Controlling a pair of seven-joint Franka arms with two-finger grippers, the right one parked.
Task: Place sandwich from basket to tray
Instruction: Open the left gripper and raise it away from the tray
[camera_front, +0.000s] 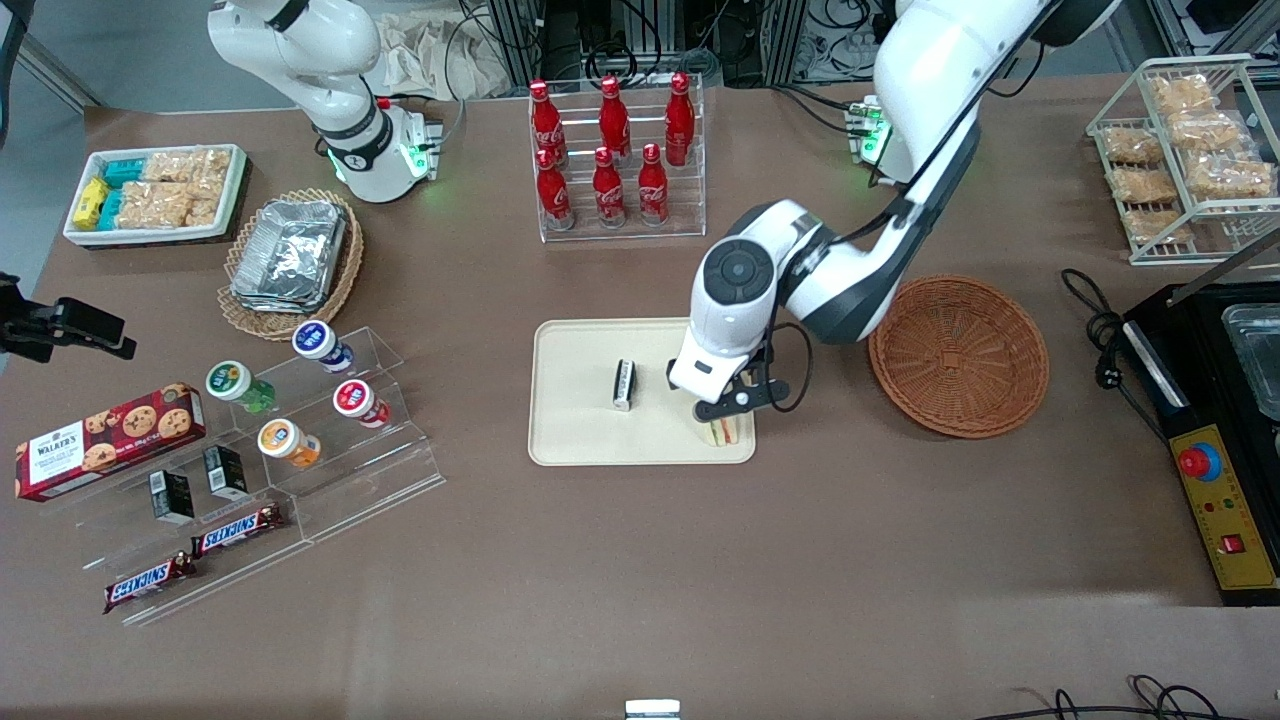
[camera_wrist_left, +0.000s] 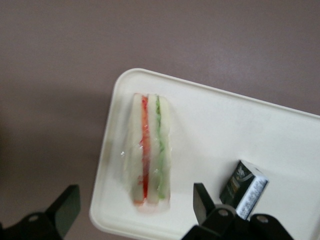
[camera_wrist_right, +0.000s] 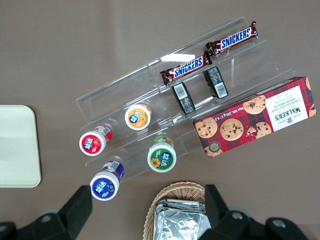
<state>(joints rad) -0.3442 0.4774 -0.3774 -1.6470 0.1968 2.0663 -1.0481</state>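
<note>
Gripper (camera_front: 722, 412): mine, above the tray's corner nearest the basket, fingers (camera_wrist_left: 64, 209) spread apart, gripping nothing.
Sandwich (camera_wrist_left: 148, 150): lying on the tray (camera_front: 575, 420), below my fingers.
Packet (camera_front: 624, 384): 1, on tray, nearby.
Basket (camera_front: 958, 355): beside tray.

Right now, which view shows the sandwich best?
The left wrist view: the sandwich lies whole on the tray, its layers plain, the open gripper above it. The front view shows only a sliver under the gripper. The right wrist view shows none of it.
</note>
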